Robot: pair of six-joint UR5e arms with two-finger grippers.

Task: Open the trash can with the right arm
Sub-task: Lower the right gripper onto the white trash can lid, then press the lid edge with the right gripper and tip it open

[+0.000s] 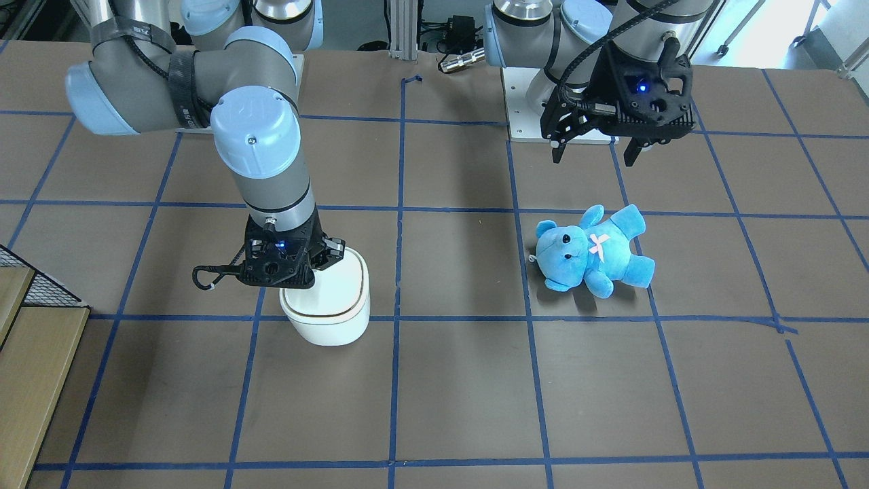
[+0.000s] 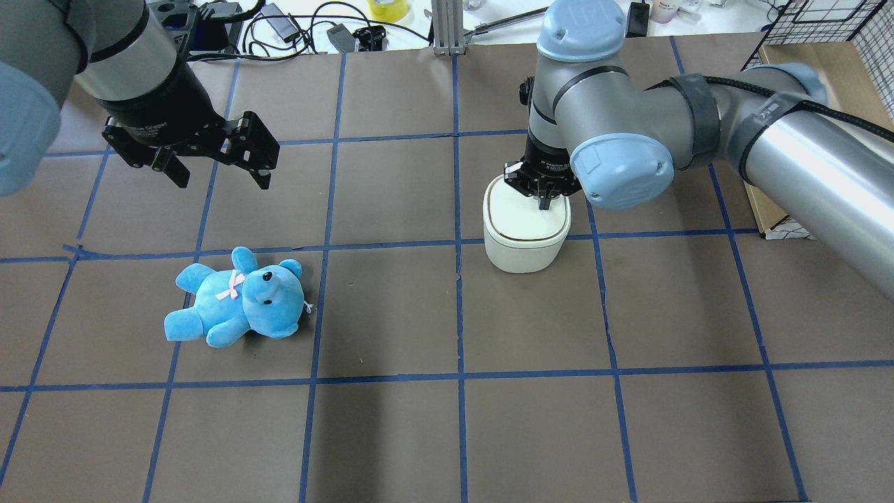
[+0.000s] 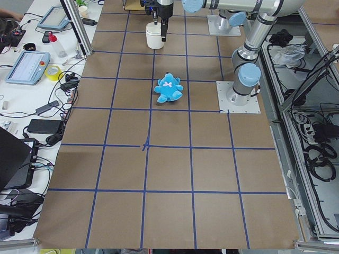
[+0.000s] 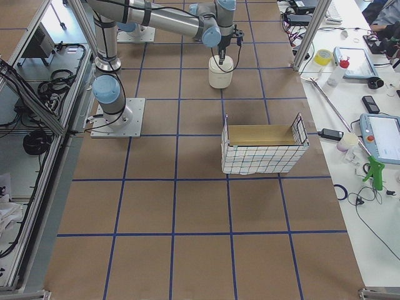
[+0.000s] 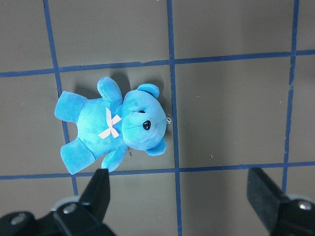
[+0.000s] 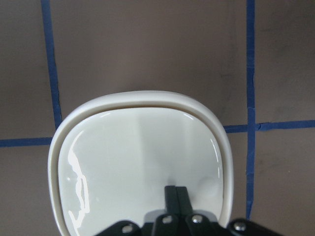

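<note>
On the table's left side, overhead view: left gripper hangs above the surface, jaws spread wide, nothing between them. Left wrist cam confirms this, with both fingers far apart at the frame bottom. It has no part in the task.

Below and just right of it: blue teddy lying on its back, well apart from everything, untouched.

Right of centre: trash can upright on the table, sitting at a blue tape line. The lid is flat and seated in the rim all round, and the tan seam line looks even, so the lid is not up yet.

On top of it: right gripper, jaws pinched together w/ nothing held. Tips point straight down and touch, or nearly touch, the lid near the edge closest to the right arm. The right wrist cam shows the closed fingertips on the glossy lid, just inside the rim.

Far right: wire basket, not involved.

Progress: approach and contact look done, opening hasn't happened. Prob a push-type lid, but can't confirm. Left to do: press or lift so the lid swings up, then clear the arm.
</note>
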